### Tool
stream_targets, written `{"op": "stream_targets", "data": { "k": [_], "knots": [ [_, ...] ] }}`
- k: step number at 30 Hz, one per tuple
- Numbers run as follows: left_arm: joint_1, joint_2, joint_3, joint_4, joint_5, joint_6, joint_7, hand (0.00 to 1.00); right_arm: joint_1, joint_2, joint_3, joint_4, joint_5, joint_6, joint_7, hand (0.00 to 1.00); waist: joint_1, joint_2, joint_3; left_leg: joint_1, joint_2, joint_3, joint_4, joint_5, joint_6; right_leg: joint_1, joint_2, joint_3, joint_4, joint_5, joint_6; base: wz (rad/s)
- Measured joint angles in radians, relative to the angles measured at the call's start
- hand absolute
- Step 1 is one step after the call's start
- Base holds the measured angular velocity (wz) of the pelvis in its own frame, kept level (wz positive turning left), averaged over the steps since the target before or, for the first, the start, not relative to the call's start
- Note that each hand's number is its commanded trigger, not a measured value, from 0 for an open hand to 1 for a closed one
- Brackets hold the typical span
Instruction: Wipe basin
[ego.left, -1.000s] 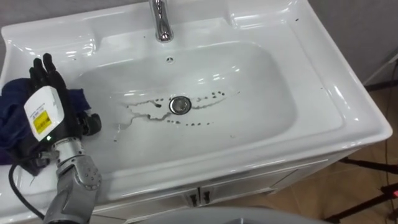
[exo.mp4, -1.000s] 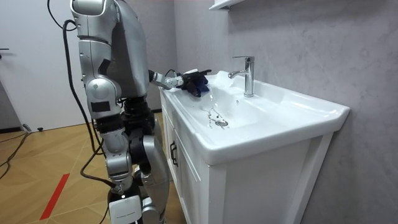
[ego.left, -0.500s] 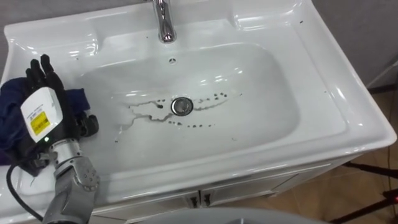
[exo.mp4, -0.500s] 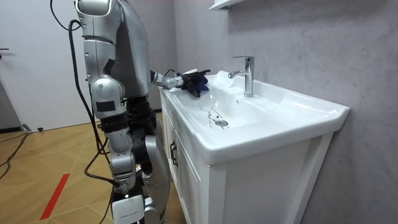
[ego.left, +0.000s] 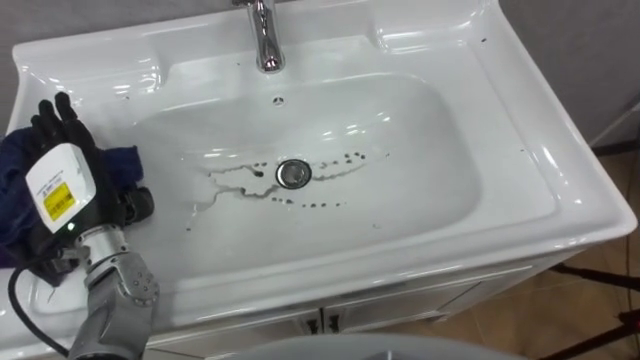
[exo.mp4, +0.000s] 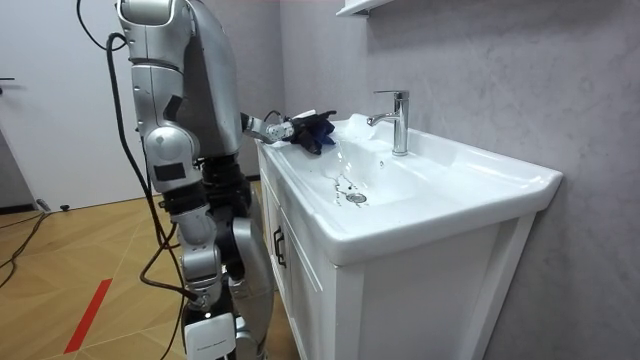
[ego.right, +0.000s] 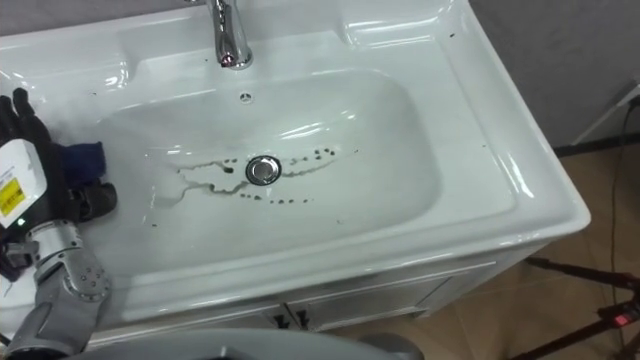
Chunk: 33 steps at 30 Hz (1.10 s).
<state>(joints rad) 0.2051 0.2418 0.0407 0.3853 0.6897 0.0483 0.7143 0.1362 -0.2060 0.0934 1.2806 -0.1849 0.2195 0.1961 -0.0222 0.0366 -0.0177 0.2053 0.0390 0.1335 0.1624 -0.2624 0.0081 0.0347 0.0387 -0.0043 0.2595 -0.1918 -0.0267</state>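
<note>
Your left hand (ego.left: 62, 175) lies flat on the crumpled dark blue cloth (ego.left: 121, 160), fingers straight over it, cloth under them on the left rim of the white ceramic basin (ego.left: 520, 150), dark streaks (ego.left: 235, 182) beside the round metal drain (ego.left: 292, 172).

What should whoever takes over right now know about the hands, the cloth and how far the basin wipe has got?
Left hand: open, lying flat on the dark blue cloth, which sits on the left ledge of the basin, outside the bowl.
Done: cloth is under the hand.
Left: dark streaks and spots around the drain are unwiped. Likely next step: bring the cloth into the bowl and wipe them.
</note>
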Motion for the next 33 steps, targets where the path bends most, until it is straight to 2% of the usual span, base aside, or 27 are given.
{"op": "stream_targets", "data": {
  "k": [7, 12, 18, 19, 21, 22, 24, 30, 33],
  "knots": [
    [-0.004, 0.000, 0.007, 0.029, -0.003, 0.010, 0.003, 0.00, -0.004, 0.000, 0.000, -0.005, 0.001, 0.006, -0.013, 0.00, 0.000, 0.007, -0.0006, 0.000, 0.000, 0.000, -0.001, 0.001, -0.001, 0.000, 0.000, 0.001, 0.004, -0.003, -0.002, 0.00],
    [-0.004, -0.020, 0.037, 0.038, -0.008, 0.010, 0.003, 0.00, -0.006, -0.001, 0.002, -0.007, 0.000, 0.023, -0.013, 0.00, 0.007, 0.006, -0.0009, 0.010, 0.001, -0.001, -0.005, 0.002, -0.002, 0.002, 0.002, 0.003, 0.003, -0.009, -0.005, 0.00],
    [-0.004, -0.027, 0.041, 0.050, -0.010, 0.010, 0.024, 0.00, -0.011, -0.002, 0.001, -0.008, -0.002, 0.045, -0.012, 0.00, 0.018, 0.004, -0.0024, 0.015, 0.001, -0.004, -0.012, 0.007, -0.010, 0.002, 0.004, 0.002, 0.008, -0.013, -0.009, -0.03],
    [-0.004, -0.030, 0.046, 0.050, -0.010, 0.010, 0.024, 0.00, -0.011, -0.001, 0.001, -0.008, -0.005, 0.045, -0.012, 0.00, 0.025, 0.002, -0.0033, 0.016, 0.001, -0.006, -0.012, 0.008, -0.011, 0.002, 0.004, 0.001, 0.013, -0.015, -0.010, -0.19],
    [-0.006, -0.033, 0.056, 0.055, -0.010, 0.010, 0.025, 0.00, -0.018, -0.002, 0.001, -0.007, -0.016, 0.045, -0.012, 0.00, 0.031, -0.002, -0.0062, 0.019, 0.001, -0.052, -0.011, 0.009, -0.014, 0.007, 0.005, -0.007, 0.015, -0.016, -0.012, -0.11],
    [-0.007, -0.033, 0.058, 0.058, -0.010, 0.010, 0.025, 0.00, -0.018, -0.003, 0.001, -0.007, -0.017, 0.045, -0.012, 0.00, 0.031, -0.003, -0.0062, 0.021, 0.001, -0.060, -0.011, 0.009, -0.014, 0.009, 0.005, -0.011, 0.015, -0.017, -0.013, 0.06],
    [-0.010, -0.032, 0.061, 0.066, -0.010, 0.010, 0.021, 0.00, -0.017, -0.004, 0.001, -0.008, -0.017, 0.050, -0.011, 0.00, 0.030, -0.005, -0.0070, 0.027, 0.001, -0.062, -0.012, 0.011, -0.017, 0.019, 0.004, -0.027, 0.013, -0.020, -0.017, 0.05],
    [-0.010, -0.032, 0.067, 0.078, -0.010, 0.011, 0.025, 0.00, -0.019, -0.006, 0.000, -0.024, -0.017, 0.086, -0.009, 0.00, 0.032, -0.005, -0.0072, 0.028, 0.002, -0.064, -0.012, 0.017, -0.026, 0.018, 0.004, -0.028, 0.014, -0.023, -0.022, 0.00],
    [-0.010, -0.033, 0.071, 0.088, -0.011, 0.011, 0.024, 0.00, -0.018, -0.007, 0.001, -0.039, -0.017, 0.088, -0.011, 0.00, 0.032, -0.005, -0.0072, 0.034, 0.003, -0.070, -0.012, 0.021, -0.032, 0.025, 0.005, -0.028, 0.014, -0.025, -0.024, 0.00]
  ]
}}
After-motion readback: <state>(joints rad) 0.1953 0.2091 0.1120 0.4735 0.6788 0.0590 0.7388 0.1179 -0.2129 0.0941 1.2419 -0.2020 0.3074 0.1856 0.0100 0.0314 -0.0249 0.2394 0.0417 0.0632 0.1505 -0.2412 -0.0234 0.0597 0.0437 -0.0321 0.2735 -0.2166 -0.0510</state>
